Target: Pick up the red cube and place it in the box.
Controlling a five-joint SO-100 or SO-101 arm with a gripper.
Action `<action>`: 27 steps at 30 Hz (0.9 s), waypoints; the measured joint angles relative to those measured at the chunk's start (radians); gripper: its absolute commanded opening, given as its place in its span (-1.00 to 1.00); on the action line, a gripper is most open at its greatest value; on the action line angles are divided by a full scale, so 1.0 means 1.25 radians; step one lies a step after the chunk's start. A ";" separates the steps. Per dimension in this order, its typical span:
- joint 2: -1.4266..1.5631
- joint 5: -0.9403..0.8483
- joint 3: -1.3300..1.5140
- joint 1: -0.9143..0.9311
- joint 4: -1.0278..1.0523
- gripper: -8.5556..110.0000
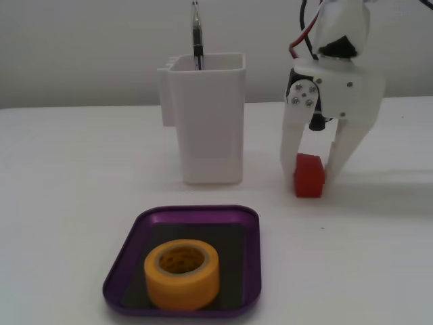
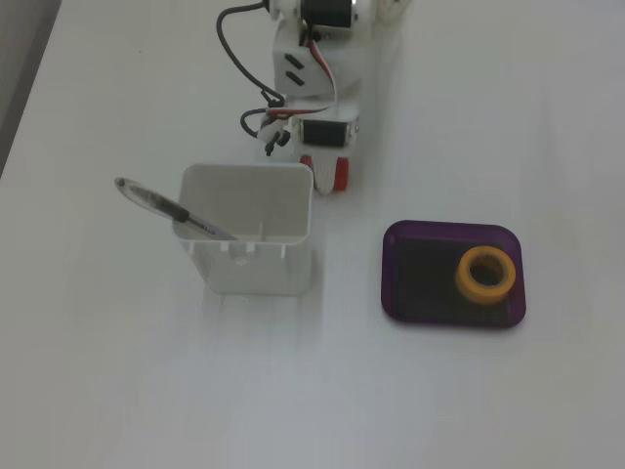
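Note:
The red cube (image 1: 309, 176) rests on the white table to the right of the tall white container. My gripper (image 1: 311, 177) reaches down over it, one finger against each side, jaws closed to the cube's width. In a fixed view from above, the gripper (image 2: 322, 178) covers most of the cube (image 2: 340, 175), and only red edges show. The box (image 1: 250, 271), a shallow purple tray, lies at the front, left of the cube, and also shows from above (image 2: 400, 283). It holds a yellow tape roll (image 1: 181, 274).
A tall white plastic container (image 1: 206, 122) with a pen (image 1: 197, 37) in it stands between the tray and the back wall, just left of the gripper. The tape roll (image 2: 486, 275) fills the right part of the tray seen from above.

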 measured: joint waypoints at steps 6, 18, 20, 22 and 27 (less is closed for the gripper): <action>0.000 0.000 0.000 0.009 0.000 -0.86; 0.085 0.028 -0.010 -0.015 0.166 -0.87; 0.150 0.031 -0.010 -0.048 0.194 -0.87; 0.221 0.036 -0.010 -0.092 0.209 -0.87; 0.372 0.052 -0.010 -0.222 0.250 -0.87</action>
